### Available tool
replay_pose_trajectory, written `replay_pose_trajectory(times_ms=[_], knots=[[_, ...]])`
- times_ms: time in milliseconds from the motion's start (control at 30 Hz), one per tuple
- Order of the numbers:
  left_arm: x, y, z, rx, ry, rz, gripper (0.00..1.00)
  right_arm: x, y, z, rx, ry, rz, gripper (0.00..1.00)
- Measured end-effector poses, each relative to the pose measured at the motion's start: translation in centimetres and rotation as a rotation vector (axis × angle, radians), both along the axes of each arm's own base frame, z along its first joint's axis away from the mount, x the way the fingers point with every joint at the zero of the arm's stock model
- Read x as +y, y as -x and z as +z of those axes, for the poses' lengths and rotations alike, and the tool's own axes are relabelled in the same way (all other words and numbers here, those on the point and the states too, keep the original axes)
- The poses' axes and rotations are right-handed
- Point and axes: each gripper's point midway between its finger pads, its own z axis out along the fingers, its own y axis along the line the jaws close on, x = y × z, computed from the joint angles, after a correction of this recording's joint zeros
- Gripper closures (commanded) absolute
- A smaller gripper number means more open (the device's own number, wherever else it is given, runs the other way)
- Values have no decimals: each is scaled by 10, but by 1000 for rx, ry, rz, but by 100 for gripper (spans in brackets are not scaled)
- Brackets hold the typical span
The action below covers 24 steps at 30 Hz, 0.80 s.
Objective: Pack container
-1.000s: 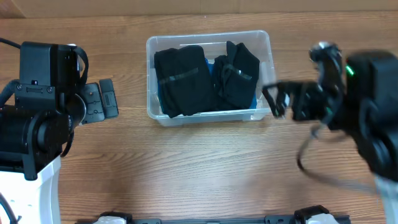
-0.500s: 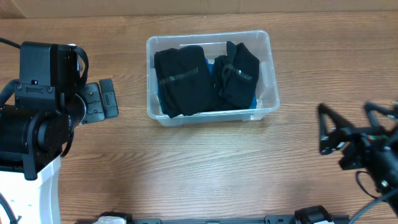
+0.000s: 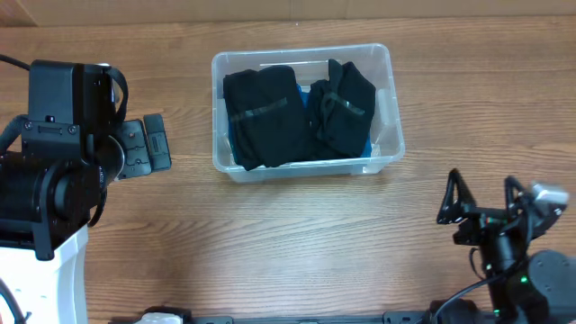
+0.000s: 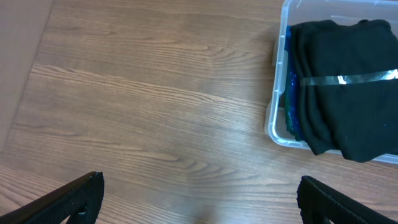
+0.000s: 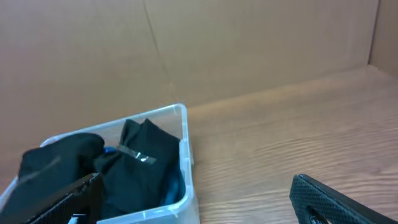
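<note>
Container (image 3: 388, 115) holds black garments (image 3: 265, 112), seemingly over blue fabric (image 4: 290, 102); right fingers (image 3: 449, 200) spread apart.

A: What's the container (image 3: 387, 126) made of?
B: Clear plastic, glossy and smooth.
A: And what's in it?
B: Black clothes (image 3: 263, 115), matt cloth; one has a shiny silvery strip (image 4: 345, 79). The blue material (image 4: 290, 109) beside them glints.
A: The table (image 3: 297, 243)?
B: Wood grain, smooth, with a soft sheen.

container (image 3: 306, 52) clear | clothes (image 3: 265, 112) blk w/ silver strip | table (image 3: 270, 234) brown woodgrain
</note>
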Motion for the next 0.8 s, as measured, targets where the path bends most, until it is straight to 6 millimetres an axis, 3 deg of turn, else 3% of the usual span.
replay_pose_trajectory(times_ms=[133,333,600,800], knots=[[0,0,0,1,0,0,0,1,0,-36,-25,-1,4,0],[0,0,0,0,0,0,0,5,-13,-57,-176,-4,26,0],[0,0,0,0,0,0,0,18,-30,-126,-74,-17,100,0],[0,0,0,0,0,0,0,18,-30,-132,-63,-18,102,0]])
